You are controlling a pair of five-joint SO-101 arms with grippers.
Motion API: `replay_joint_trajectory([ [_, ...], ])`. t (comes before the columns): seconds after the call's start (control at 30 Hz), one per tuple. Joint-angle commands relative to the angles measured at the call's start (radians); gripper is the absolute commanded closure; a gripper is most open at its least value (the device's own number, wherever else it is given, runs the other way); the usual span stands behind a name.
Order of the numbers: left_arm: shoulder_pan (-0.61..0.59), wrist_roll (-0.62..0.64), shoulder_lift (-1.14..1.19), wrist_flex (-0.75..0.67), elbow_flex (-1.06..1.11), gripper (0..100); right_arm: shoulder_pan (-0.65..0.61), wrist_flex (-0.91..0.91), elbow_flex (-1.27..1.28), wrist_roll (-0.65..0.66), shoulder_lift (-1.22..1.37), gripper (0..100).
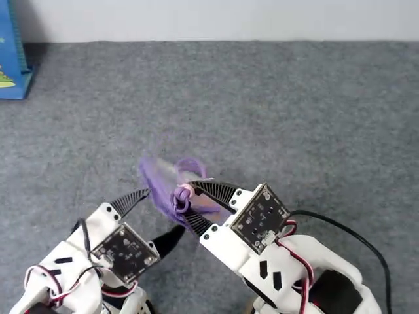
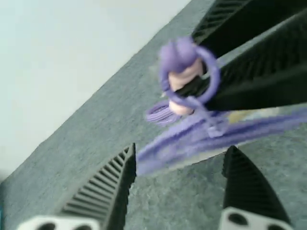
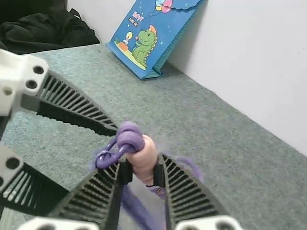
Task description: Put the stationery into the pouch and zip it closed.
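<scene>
Now right claw (image 3: pixel 141 168) pinches the pouch charm (image 3: pixel 136 146); left claw (image 2: pixel 182 149) gapes beside.

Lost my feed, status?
Right gripper shut on pink-and-purple charm. Left gripper open beside purple fabric pouch. Zip state unclear. Blue gift bag far off.

In the high view, the pouch (image 1: pixel 163 188) is near the middle of the table (image 1: pixel 294 104). The right gripper (image 1: pixel 191 204) is at the pouch's 4 o'clock, with the zip-pull charm (image 1: pixel 181 194) between its fingers. The left gripper (image 1: pixel 165 210) is at 7 o'clock, with the pouch just beyond its spread fingertips. The gift bag (image 1: pixel 12 59) is well apart at 10 o'clock, against the wall (image 1: pixel 216 19)
</scene>
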Motion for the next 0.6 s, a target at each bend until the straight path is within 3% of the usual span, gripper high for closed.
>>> replay_joint_trajectory([
  [0.0, 0.044, -0.003, -0.008, -0.029, -0.008, 72, -0.001, 0.028, -0.003, -0.009, 0.002, 99.1],
  [0.13, 0.066, -0.003, -0.008, -0.029, -0.008, 73, 0.001, 0.033, -0.003, -0.009, 0.001, 99.1],
  [0.4, 0.066, -0.003, -0.008, -0.023, 0.001, 88, 0.001, 0.024, -0.003, -0.041, 0.001, 99.1],
  [0.57, 0.068, -0.003, -0.008, -0.023, 0.001, 90, 0.001, 0.030, -0.003, -0.057, 0.001, 99.1],
])
